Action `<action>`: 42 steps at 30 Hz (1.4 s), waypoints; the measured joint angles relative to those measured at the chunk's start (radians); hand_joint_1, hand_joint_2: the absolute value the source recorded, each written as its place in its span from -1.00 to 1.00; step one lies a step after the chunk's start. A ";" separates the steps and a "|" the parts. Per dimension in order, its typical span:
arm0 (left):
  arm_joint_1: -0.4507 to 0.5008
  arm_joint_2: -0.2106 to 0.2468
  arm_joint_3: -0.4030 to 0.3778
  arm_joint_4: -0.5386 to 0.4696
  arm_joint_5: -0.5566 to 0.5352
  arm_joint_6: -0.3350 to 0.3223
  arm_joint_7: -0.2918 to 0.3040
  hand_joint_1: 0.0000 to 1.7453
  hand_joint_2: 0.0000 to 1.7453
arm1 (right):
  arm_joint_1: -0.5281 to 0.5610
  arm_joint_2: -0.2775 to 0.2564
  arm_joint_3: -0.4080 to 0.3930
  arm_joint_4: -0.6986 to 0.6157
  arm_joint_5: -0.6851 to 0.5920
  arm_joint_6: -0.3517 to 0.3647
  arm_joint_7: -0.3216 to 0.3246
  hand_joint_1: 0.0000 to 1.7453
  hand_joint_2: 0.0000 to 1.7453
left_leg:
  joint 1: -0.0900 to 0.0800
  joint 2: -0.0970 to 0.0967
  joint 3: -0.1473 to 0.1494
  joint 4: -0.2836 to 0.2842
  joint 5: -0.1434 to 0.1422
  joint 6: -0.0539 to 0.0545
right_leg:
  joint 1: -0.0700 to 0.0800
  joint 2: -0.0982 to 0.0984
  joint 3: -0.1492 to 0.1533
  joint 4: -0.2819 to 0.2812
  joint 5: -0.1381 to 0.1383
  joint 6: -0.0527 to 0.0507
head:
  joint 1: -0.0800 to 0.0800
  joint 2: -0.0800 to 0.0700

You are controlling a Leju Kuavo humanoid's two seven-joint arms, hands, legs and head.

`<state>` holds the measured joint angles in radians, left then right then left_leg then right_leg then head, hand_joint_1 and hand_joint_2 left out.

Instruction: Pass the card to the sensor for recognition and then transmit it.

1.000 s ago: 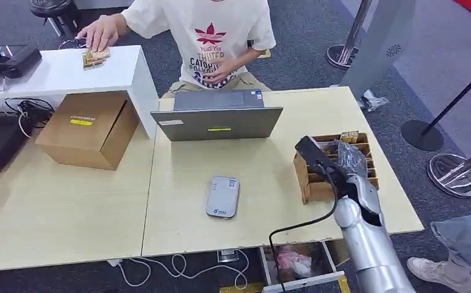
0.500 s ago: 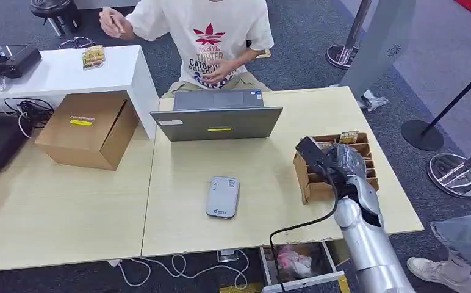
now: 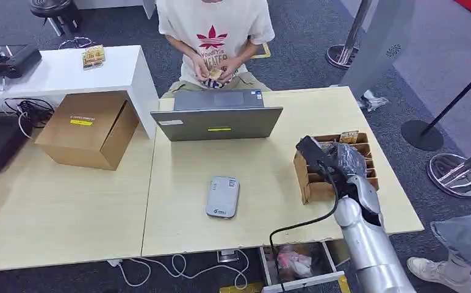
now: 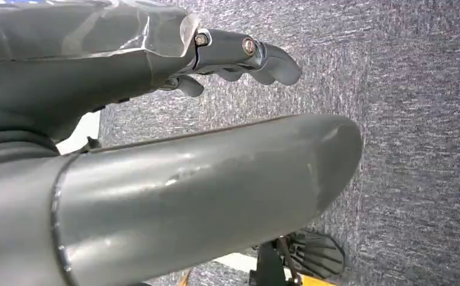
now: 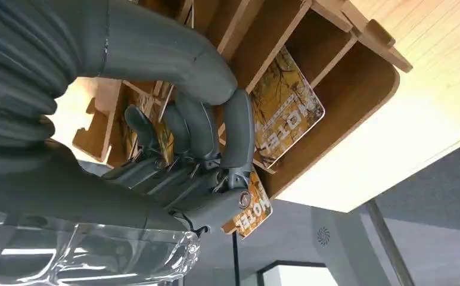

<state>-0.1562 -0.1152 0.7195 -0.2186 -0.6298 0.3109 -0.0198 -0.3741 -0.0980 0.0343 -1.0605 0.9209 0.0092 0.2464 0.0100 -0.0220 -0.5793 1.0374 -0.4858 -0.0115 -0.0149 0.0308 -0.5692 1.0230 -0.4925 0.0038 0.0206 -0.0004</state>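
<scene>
right hand [image 3: 341, 160] sits low over the wooden card rack [image 3: 309, 183] at the right end of the table [image 3: 269, 171], its dark fingers [image 5: 201, 128] reaching down among the dividers. in the right wrist view the fingers are curled in close against a yellow-and-brown card [image 5: 248, 211] lettered "hotel", whose lower corner pokes out past the hand; whether the card is truly gripped or merely touched i cannot tell. a second hotel card [image 5: 284, 116] leans tilted in the neighbouring slot, just beside the fingers. from the head view another card top [image 3: 349, 137] stands up at the far end of the rack. the grey sensor [image 3: 222, 196] lies flat near the middle of the table, well apart from the rack. behind it stands a grey laptop [image 3: 218, 117], lid toward the robot. a person in a white shirt [image 3: 215, 30] sits beyond the laptop, both hands together holding something small. a cardboard box [image 3: 88, 129] rests at the left, next to a white desk [image 3: 56, 70] with a small stack of cards [image 3: 93, 56] on it. left hand [image 4: 239, 56] hangs above grey carpet, fingers loosely bent and apart, holding nothing.
</scene>
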 joint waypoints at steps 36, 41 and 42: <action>0.000 0.000 0.000 0.000 0.002 0.002 -0.003 -1.00 -1.00 | -0.033 -0.002 0.010 -0.055 0.002 0.015 -0.003 -1.00 1.00 | 0.000 0.000 0.000 0.000 0.000 0.000 | 0.000 0.000 0.000 0.000 0.000 0.000 | 0.000 0.000; -0.001 0.000 0.000 0.000 0.002 0.002 -0.003 -1.00 -1.00 | -0.035 -0.004 0.040 -0.052 0.029 0.041 -0.001 -1.00 1.00 | 0.000 0.000 0.000 0.000 0.000 0.000 | 0.000 0.000 0.000 0.000 0.000 0.000 | 0.000 0.000; -0.002 0.000 0.000 0.000 0.002 0.002 -0.003 -1.00 -1.00 | -0.038 -0.004 0.047 -0.050 0.040 0.046 0.002 -1.00 1.00 | 0.000 0.000 0.000 0.000 0.000 0.000 | 0.000 0.000 0.000 0.000 0.000 0.000 | 0.000 0.000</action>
<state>-0.1578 -0.1152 0.7195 -0.2186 -0.6275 0.3128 -0.0225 -0.4118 -0.1022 0.0809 -1.1108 0.9606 0.0550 0.2487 0.0100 -0.0219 -0.5793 1.0374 -0.4857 -0.0115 -0.0149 0.0308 -0.5692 1.0231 -0.4925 0.0038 0.0206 -0.0004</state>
